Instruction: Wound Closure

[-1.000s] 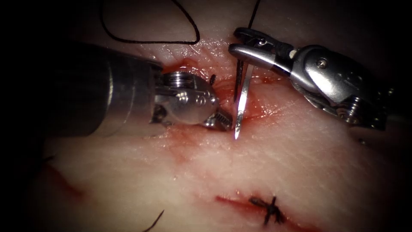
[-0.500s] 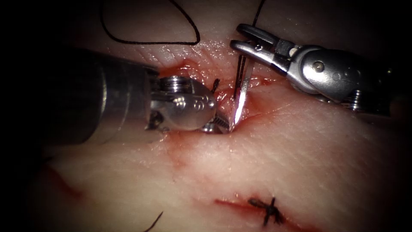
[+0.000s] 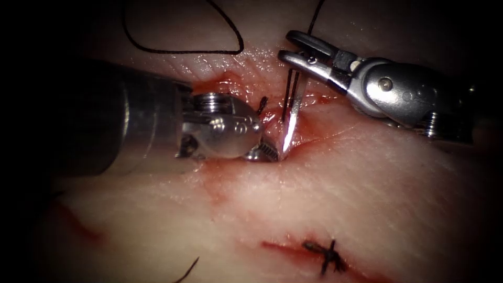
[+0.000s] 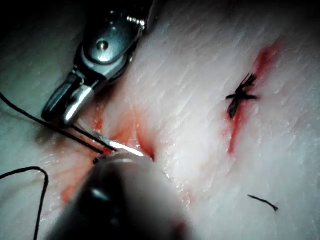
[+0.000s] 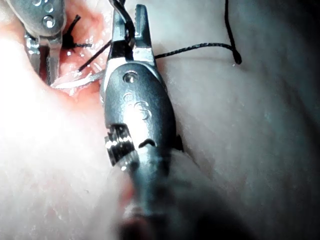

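Steel needle (image 3: 291, 121) hangs from the right tool (image 3: 294, 55), jaws clamped near its thread end, its tip down at the cut (image 3: 285, 141) in the tissue (image 3: 340, 194). Left tool (image 3: 264, 153) is pressed in beside that tip; can't tell how its jaws stand.

I can't see the needle (image 3: 291, 118) tip; it is sunk in the cut (image 3: 277, 152) beside my left tool (image 3: 264, 152), whose jaws press into the tissue (image 3: 340, 194), grip unclear. The thread (image 3: 183, 51) runs off the top edge.
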`<state>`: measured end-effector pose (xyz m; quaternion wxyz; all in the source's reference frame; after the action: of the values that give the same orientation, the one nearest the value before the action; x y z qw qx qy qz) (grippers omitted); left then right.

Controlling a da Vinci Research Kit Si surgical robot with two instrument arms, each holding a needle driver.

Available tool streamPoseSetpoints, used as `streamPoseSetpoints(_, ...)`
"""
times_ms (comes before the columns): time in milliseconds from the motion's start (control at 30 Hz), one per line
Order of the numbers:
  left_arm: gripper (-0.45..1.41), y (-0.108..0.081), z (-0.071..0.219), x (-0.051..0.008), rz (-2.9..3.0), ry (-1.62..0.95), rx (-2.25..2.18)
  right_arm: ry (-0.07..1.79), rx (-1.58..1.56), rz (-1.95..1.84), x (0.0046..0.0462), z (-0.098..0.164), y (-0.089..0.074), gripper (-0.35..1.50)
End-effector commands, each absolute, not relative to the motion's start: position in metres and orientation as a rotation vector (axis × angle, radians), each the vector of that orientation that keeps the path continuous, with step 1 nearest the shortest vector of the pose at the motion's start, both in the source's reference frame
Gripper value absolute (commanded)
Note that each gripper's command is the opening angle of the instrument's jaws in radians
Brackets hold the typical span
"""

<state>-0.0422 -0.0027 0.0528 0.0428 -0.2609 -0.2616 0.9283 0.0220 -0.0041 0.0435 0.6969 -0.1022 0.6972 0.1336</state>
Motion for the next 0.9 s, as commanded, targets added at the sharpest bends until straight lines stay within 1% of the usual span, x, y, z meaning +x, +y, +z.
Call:
streamPoseSetpoints(33,0.12,-0.0025,0.0534,-0.0428,2.839,-0.798,-0.802,1.56,-0.23,0.296,0.023,0.0437,-0.0038,-0.35)
streamPoseSetpoints(333,0.12,-0.0025,0.0535,-0.0428,2.832,-0.794,-0.806,1.56,-0.226,0.291,0.0236,0.044,-0.0046,-0.35)
streamPoseSetpoints(600,0.19,-0.0026,0.0532,-0.043,2.828,-0.791,-0.813,1.547,-0.228,0.268,0.0242,0.045,-0.0057,-0.35)
streamPoseSetpoints(733,0.31,-0.0024,0.0526,-0.0431,2.818,-0.791,-0.825,1.542,-0.228,0.258,0.0243,0.0454,-0.0061,-0.35)
streamPoseSetpoints(900,0.29,-0.0012,0.0517,-0.0429,2.794,-0.755,-0.871,1.534,-0.219,0.235,0.0245,0.0458,-0.0072,-0.35)
